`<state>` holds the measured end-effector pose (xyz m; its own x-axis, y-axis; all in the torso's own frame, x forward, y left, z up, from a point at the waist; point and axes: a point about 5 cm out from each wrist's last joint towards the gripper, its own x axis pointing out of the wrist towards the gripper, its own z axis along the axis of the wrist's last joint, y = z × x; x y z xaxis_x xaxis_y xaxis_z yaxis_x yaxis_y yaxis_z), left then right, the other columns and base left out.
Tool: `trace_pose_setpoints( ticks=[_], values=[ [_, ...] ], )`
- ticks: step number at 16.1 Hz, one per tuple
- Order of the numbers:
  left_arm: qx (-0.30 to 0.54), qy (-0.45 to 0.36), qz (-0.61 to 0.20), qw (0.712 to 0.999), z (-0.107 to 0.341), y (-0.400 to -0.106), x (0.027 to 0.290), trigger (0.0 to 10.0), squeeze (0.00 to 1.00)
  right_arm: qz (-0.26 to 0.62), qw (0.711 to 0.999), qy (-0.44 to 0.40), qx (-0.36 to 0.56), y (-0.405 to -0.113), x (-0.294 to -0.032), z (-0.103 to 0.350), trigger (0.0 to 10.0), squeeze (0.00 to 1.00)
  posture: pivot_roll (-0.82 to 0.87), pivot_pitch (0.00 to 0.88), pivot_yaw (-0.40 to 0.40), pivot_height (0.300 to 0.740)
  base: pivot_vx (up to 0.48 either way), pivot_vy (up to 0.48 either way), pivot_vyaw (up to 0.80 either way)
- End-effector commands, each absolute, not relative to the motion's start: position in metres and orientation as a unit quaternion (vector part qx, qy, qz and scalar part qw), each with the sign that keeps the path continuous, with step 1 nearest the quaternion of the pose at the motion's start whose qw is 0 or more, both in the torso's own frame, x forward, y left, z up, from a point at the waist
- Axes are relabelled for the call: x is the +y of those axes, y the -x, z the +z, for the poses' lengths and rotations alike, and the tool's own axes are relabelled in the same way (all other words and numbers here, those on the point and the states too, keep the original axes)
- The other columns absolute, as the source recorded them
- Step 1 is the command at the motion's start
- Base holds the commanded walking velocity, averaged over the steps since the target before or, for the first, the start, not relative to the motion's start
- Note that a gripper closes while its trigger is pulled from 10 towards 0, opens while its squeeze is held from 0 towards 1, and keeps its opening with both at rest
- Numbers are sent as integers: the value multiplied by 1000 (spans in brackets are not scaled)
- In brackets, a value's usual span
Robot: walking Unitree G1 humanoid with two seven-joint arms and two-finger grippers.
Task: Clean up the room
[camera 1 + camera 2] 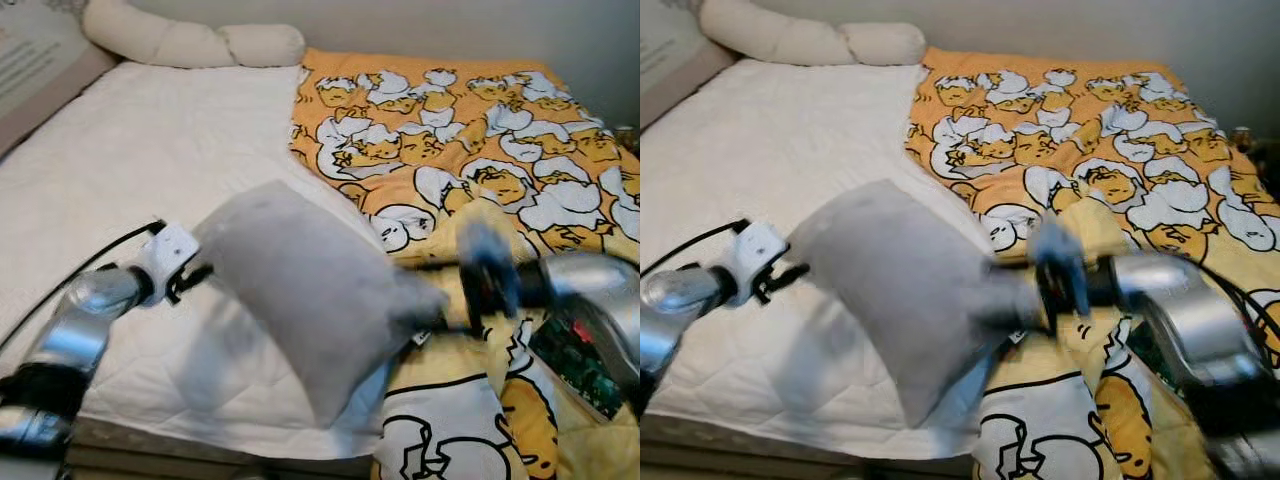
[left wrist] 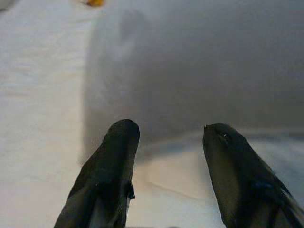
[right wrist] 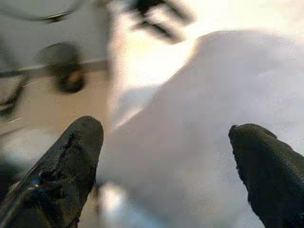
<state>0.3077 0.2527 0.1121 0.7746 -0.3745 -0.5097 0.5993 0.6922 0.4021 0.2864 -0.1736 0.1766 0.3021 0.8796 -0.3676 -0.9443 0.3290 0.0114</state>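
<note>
Pillow [image 1: 310, 290] between hands (bed edge)

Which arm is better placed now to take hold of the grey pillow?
Probably the right. The right gripper is open with the pillow between its fingers, at the pillow's corner. The left gripper is open too, but its fingertips stop just short of the pillow over the white mattress.

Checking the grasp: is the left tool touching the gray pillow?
Cannot tell. Left wrist view shows the left tool open at the gray pillow, contact unclear.
</note>
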Motion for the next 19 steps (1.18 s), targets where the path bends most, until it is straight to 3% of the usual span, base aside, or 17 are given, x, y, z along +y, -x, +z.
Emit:
trace_pose_setpoints(
  ticks=[1,3,5,6,7,9,12,13,16,19],
  values=[
    [199,-276,-279,898,120,-305,257,10000,0,529,825,110,165,-296,-176,170,10000,0,-7,0,26,740,0,0,0],
    [241,-292,-294,878,124,-295,271,10000,0,463,858,137,172,-320,-162,154,10000,0,8,0,32,740,0,0,0],
    [294,-317,-311,847,124,-284,280,10000,0,360,909,123,168,-353,-150,142,10000,0,10,0,36,740,0,0,0],
    [301,-315,-314,844,122,-284,278,10000,0,339,917,127,168,-358,-149,139,10000,0,9,0,37,740,0,0,0],
    [308,-316,-330,834,107,-286,259,10000,0,229,947,156,165,-375,-154,131,10000,0,11,0,33,740,0,0,0],
    [307,-315,-332,834,100,-290,248,10000,0,183,953,178,164,-379,-159,128,10000,0,12,0,31,740,0,0,0],
    [315,-347,-313,826,77,-307,223,10000,0,155,946,215,185,-379,-161,110,10000,0,15,0,19,740,0,0,0],
    [311,-351,-334,818,70,-310,204,10000,0,214,935,186,214,-369,-150,93,10000,0,9,0,20,740,0,0,0],
    [300,-349,-361,811,65,-310,183,10000,0,361,888,128,254,-347,-130,72,10000,0,-12,0,33,740,0,0,0],
    [301,-316,-384,814,56,-311,164,10000,0,432,857,81,268,-331,-132,64,10000,0,-25,0,42,740,0,0,0]
  ],
)
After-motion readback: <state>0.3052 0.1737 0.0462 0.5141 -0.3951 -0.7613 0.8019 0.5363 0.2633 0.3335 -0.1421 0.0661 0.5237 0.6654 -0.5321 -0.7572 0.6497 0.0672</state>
